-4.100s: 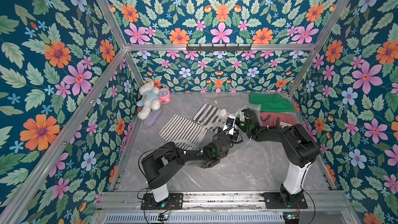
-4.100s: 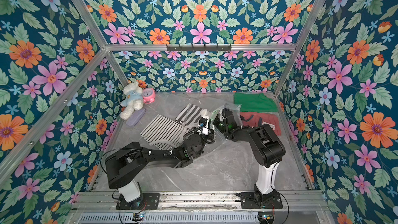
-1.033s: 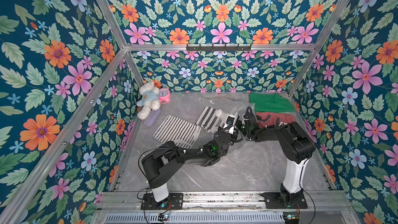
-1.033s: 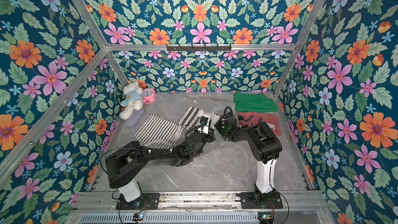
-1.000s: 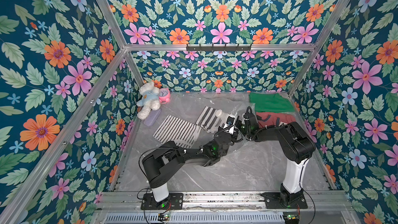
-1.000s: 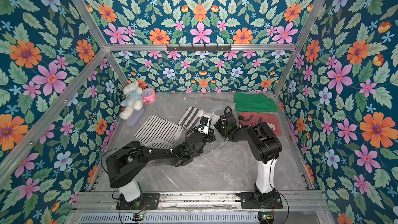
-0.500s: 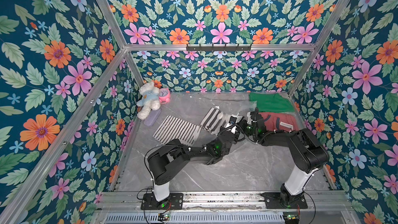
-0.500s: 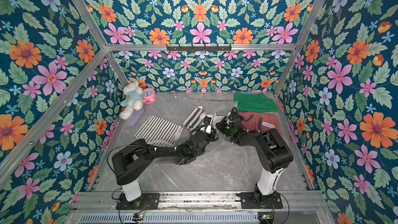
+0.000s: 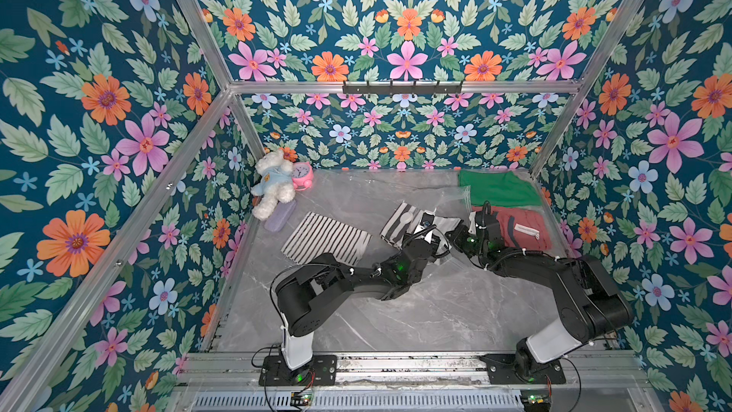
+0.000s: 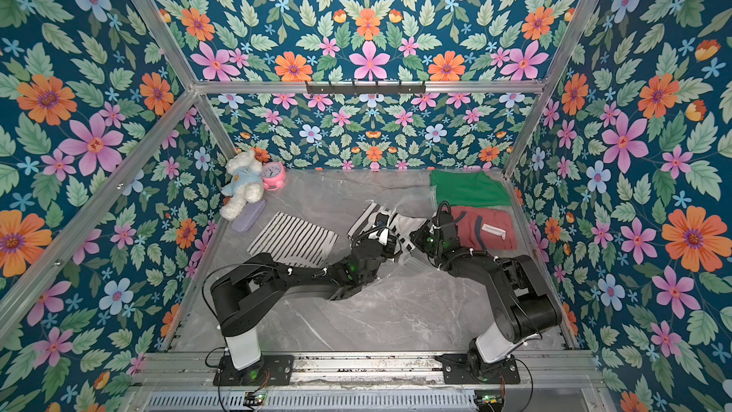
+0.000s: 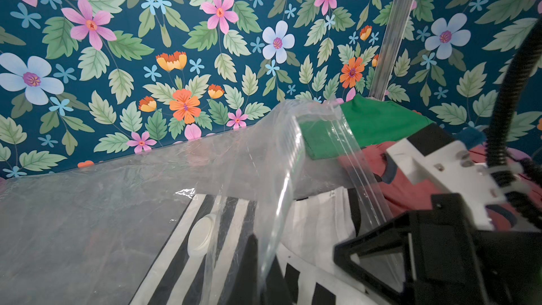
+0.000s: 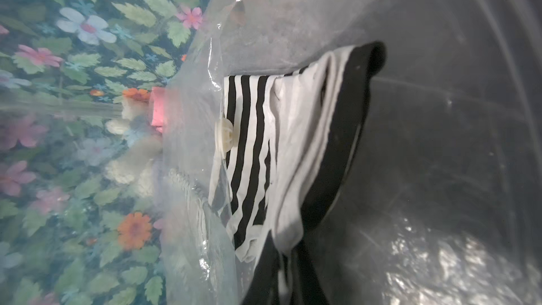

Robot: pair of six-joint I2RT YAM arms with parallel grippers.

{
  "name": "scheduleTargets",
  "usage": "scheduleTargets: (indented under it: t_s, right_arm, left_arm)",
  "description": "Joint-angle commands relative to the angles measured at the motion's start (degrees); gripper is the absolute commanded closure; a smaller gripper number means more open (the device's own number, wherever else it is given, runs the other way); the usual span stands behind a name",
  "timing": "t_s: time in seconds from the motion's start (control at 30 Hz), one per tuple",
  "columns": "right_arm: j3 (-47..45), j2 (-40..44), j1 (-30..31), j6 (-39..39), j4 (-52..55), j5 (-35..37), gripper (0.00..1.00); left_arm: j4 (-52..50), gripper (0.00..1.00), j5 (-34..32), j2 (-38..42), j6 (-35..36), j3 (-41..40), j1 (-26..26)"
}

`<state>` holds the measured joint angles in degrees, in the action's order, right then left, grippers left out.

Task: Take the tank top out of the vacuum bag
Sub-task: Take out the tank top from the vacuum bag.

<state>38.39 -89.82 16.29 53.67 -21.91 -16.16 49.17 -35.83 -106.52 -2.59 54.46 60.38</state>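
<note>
Back centre of the grey marble-look table (image 9: 435,311): a large clear crinkly plastic vacuum bag (image 9: 368,194) lies spread toward the rear wall, with its right end raised off the surface. Its round white valve cap (image 9: 406,219) sits on the upper film, over the cloth inside.

Black-and-white striped tank top (image 9: 394,228) with a black hem: it is bunched at the raised end of the bag, with film over most of it. Whether its near end is clear of the bag's mouth, cannot tell.

Left gripper (image 9: 439,233): jaws closed on the bag's film near the ridged zip-seal strip (image 11: 356,168). In the left wrist view the film rises from the grip like a tent.

Right gripper (image 9: 456,231): just beside the left one, tips nearly meeting at the bag's raised end. Jaws closed. In the right wrist view the striped fabric narrows to a bunch at them, so the grip reads as on the tank top.

Elsewhere:
- A folded thin-striped white-and-black cloth (image 9: 326,237) lies flat to the left of the bag, apart from both grippers.
- A folded green garment (image 9: 497,189) lies in the back right corner.
- A brick-red garment with a white label (image 9: 523,227) lies in front of the green one, beside the right arm.
- A white plush bear in a pale blue top (image 9: 273,188) is in the back left corner, touching a round pink alarm clock (image 9: 303,175).
- A lilac oblong case (image 9: 279,217) lies at the bear's feet.
</note>
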Motion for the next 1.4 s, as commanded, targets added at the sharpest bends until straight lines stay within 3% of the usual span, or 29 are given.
scheduleTargets:
  t_s: [0.0, 0.53, 1.37]
  right_arm:
    - [0.63, 1.58, -0.51, -1.2, 3.14, 0.69, 1.0]
    - [0.81, 10.56, -3.95, -5.06, 13.31, 3.6, 1.0]
    - [1.5, 19.61, -15.14, -8.16, 26.26, -3.54, 1.0]
  left_arm:
    - [-0.73, 1.0, -0.5, -0.26, 0.81, 0.47, -0.15]
    - [-2.62, 1.0, 1.0, 1.03, 2.23, -1.02, -0.08]
    - [-4.04, 1.0, 0.1, 0.73, 2.68, -0.26, 0.07]
